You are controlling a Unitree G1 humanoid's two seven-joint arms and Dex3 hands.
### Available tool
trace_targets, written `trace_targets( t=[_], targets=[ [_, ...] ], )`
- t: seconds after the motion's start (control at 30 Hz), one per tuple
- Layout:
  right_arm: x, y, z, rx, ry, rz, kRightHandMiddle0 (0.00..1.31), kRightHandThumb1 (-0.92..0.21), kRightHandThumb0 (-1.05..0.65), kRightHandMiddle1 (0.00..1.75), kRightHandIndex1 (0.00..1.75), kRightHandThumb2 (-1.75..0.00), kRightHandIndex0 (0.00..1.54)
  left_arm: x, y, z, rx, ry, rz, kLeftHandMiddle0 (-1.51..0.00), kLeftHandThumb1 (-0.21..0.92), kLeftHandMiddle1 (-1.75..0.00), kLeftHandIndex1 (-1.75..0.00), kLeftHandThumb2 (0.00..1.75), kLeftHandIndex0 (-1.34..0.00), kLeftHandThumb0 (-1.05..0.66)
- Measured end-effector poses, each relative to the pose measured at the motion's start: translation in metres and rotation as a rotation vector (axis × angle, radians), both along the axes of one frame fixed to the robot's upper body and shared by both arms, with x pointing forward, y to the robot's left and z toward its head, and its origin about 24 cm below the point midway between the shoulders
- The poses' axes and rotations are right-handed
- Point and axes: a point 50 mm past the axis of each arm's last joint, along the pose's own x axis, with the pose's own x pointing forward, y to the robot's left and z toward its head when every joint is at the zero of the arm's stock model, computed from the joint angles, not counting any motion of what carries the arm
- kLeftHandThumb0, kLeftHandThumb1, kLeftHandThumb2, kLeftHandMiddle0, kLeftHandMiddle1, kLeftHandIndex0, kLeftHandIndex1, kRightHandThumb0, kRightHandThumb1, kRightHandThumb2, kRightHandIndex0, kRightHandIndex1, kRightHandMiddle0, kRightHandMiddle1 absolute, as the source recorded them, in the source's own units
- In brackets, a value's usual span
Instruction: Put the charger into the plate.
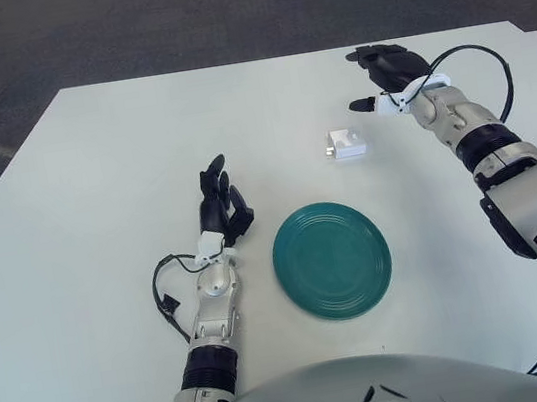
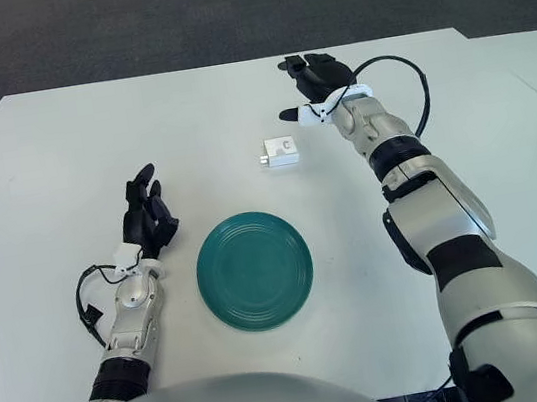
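Lower the right hand (image 1: 379,78), fingers spread and empty, onto the small white cube-shaped charger (image 1: 344,144) lying on the white bench (image 1: 95,186) just beyond the round teal plate (image 1: 331,259), left hand (image 1: 221,206) idle beside the plate.

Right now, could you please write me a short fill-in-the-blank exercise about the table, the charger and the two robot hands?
1. The small white block-shaped charger lies on the white table, not in the round ____ plate.
2. The robot hand nearest the charger is the ____ robot hand.
3. The left robot hand shows to the ____ of the plate.
4. Both robot hands hold ____.

Missing words: green; right; left; nothing
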Motion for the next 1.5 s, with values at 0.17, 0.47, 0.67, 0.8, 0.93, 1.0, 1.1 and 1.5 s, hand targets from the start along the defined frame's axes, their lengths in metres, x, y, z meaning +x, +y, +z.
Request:
trace_targets(
  t=[0.17,0.47,0.67,0.8,0.93,1.0,1.1,1.5],
  targets=[
    [0.001,0.004,-0.005,-0.016,0.028,-0.005,0.0,-0.92,-0.89,0.42,0.0,-0.57,0.11,0.0,0.0,0.001,-0.004,-0.006,-0.001,-0.29,0.92,0.0,-0.72,0.93,0.0,-0.93],
    [0.002,0.014,-0.013,-0.041,0.066,-0.014,0.0,-0.92,-0.89,0.42,0.0,-0.55,0.11,-0.001,-0.001,0.0,-0.002,-0.004,-0.004,-0.29,0.92,0.0,-0.71,0.93,0.0,-0.93],
    [0.0,0.02,-0.023,-0.059,0.102,-0.016,0.0,-0.92,-0.89,0.4,0.0,-0.53,0.11,-0.001,-0.001,0.0,0.001,-0.004,-0.002,-0.29,0.92,0.0,-0.72,0.93,0.0,-0.93],
    [-0.001,0.021,-0.028,-0.072,0.121,-0.019,0.0,-0.92,-0.89,0.4,0.0,-0.53,0.11,-0.001,-0.001,0.0,0.004,-0.004,0.003,-0.3,0.92,-0.01,-0.77,0.93,0.0,-0.92],
    [-0.002,0.023,-0.032,-0.094,0.135,-0.019,0.0,-0.92,-0.89,0.4,0.01,-0.53,0.12,-0.001,-0.001,0.0,0.005,-0.004,0.007,-0.31,0.92,-0.01,-0.79,0.93,0.0,-0.92],
    [-0.002,0.023,-0.033,-0.103,0.141,-0.02,0.0,-0.92,-0.89,0.4,0.01,-0.53,0.13,-0.001,-0.001,0.0,0.005,-0.004,0.008,-0.31,0.92,-0.01,-0.8,0.93,0.0,-0.93],
    [-0.002,0.024,-0.036,-0.126,0.152,-0.023,0.0,-0.92,-0.9,0.4,0.01,-0.53,0.14,-0.001,-0.002,0.0,0.005,-0.004,0.008,-0.31,0.92,-0.01,-0.79,0.93,0.0,-0.93],
    [-0.007,0.024,-0.05,-0.22,0.212,-0.016,0.0,-0.92,-0.84,0.35,0.01,-0.51,0.15,-0.002,-0.003,0.0,0.006,-0.002,0.013,-0.32,0.92,-0.01,-0.79,0.92,0.0,-0.93]
  ],
)
